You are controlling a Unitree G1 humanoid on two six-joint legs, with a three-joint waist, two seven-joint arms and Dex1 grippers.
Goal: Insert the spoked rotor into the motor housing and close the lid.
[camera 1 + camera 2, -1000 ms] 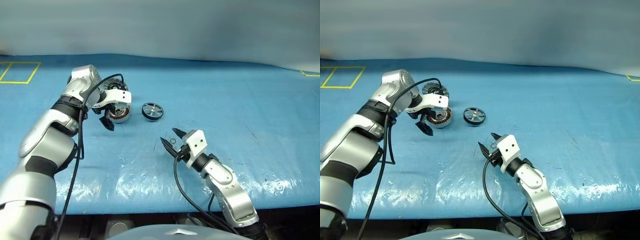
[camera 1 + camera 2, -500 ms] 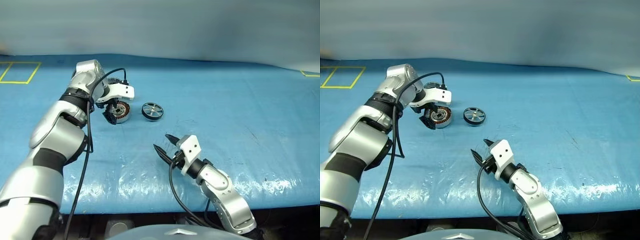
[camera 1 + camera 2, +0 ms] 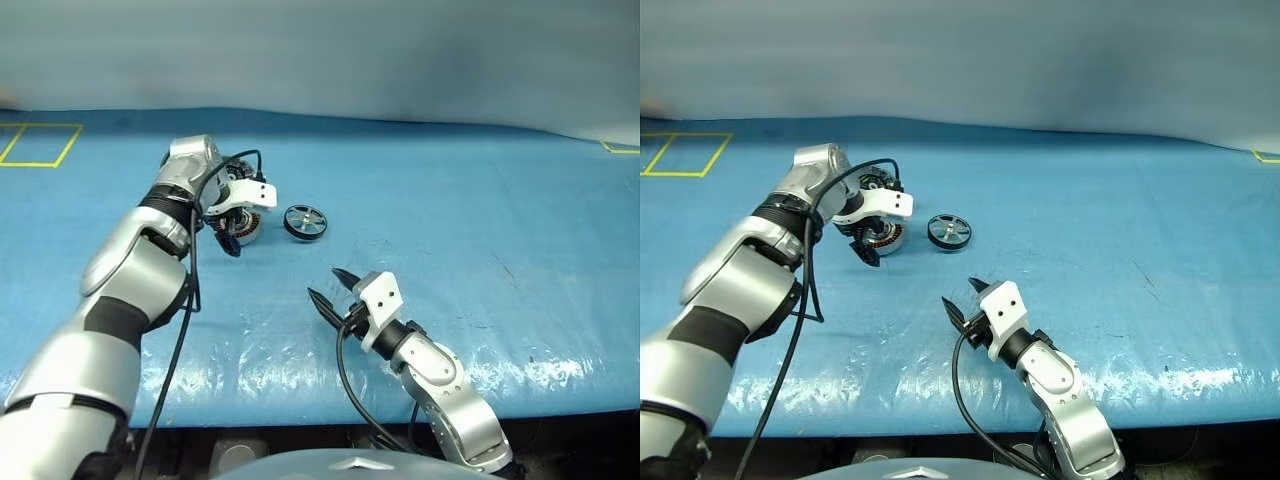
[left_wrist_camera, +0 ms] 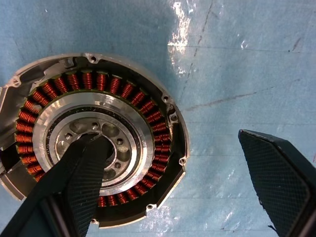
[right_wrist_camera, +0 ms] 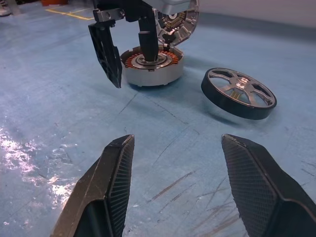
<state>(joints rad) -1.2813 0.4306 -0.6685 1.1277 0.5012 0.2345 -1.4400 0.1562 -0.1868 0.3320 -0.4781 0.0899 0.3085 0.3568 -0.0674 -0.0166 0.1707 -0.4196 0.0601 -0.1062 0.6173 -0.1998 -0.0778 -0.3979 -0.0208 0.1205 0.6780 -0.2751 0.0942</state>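
The motor housing, a grey cup with copper windings round a silver hub, rests on the blue table. Its lid stands tilted up behind it, still joined at the edge. My left gripper points down over the housing and is open. One finger is in the hub's centre and the other hangs outside the wall, apart from it. The spoked rotor lies flat just right of the housing. Nearer the front edge, my right gripper is held level and open with nothing between its fingers.
The blue table cover stretches wide to the right of the parts. Yellow tape squares mark the far left corner. The table's front edge runs just below my right arm.
My left gripper has moved from beside the housing to over it, and one finger now sits in the hub. The right gripper has moved slightly toward the front left.
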